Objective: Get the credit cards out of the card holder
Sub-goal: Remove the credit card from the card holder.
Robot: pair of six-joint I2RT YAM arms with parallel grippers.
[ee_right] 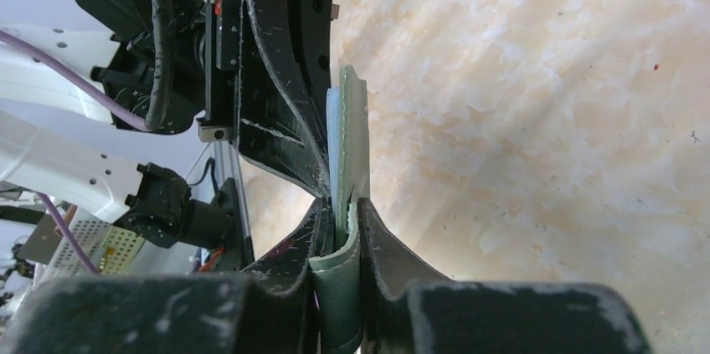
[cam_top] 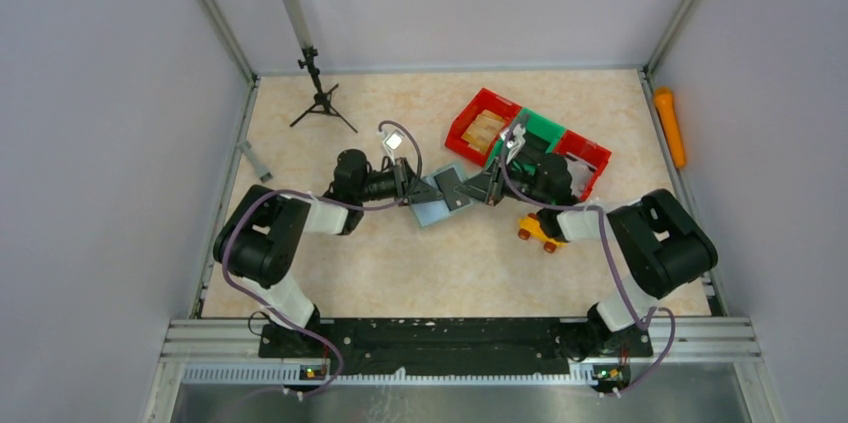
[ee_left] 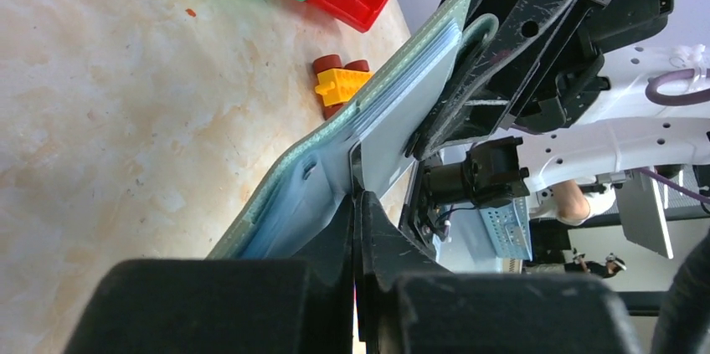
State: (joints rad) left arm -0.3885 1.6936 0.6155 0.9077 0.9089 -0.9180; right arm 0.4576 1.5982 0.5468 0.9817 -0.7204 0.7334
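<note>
The card holder (cam_top: 441,198), grey-green outside and pale blue-grey inside, hangs above the table's middle between both grippers. My right gripper (ee_right: 339,228) is shut on its green folded edge (ee_right: 345,283) and reaches in from the right (cam_top: 487,186). My left gripper (ee_left: 358,193) comes from the left (cam_top: 410,186). Its jaws are shut, tips at the edge of the holder's pale inner layers (ee_left: 393,132); I cannot tell whether a layer is pinched. The holder (ee_left: 377,86) is tilted face-up with thin stacked pale layers inside. A dark card shows on the holder between the grippers.
Red and green bins (cam_top: 525,138) stand just behind the right gripper, with wooden blocks (cam_top: 487,128) in the left red one. A yellow toy car (cam_top: 538,231) lies in front of the right arm, also in the left wrist view (ee_left: 339,86). A small tripod (cam_top: 318,93) stands back left.
</note>
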